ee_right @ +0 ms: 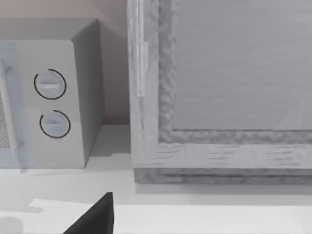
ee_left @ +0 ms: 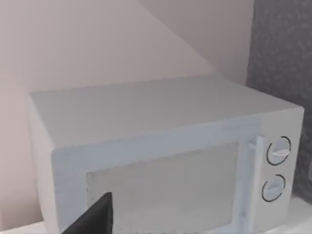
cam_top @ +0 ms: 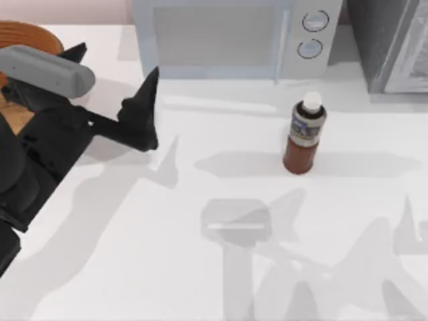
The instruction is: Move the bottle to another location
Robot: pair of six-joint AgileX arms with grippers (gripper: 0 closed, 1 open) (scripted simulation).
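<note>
The bottle [cam_top: 304, 134] stands upright on the white table, right of centre, just in front of the microwave's knob panel. It is reddish-brown with a grey-blue label band and a white cap. My left gripper [cam_top: 148, 107] hovers over the table's left part, well to the left of the bottle and apart from it, holding nothing; a dark tip of it [ee_left: 95, 219] shows in the left wrist view. In the right wrist view a dark part of my right gripper [ee_right: 95, 217] faces the back of the table.
A white microwave [cam_top: 227, 40] with two round knobs stands along the back edge. A grey textured cabinet [cam_top: 391, 43] sits at the back right. A wooden bowl [cam_top: 27, 37] lies at the far left behind my left arm. White tabletop [cam_top: 214, 267] lies open in front.
</note>
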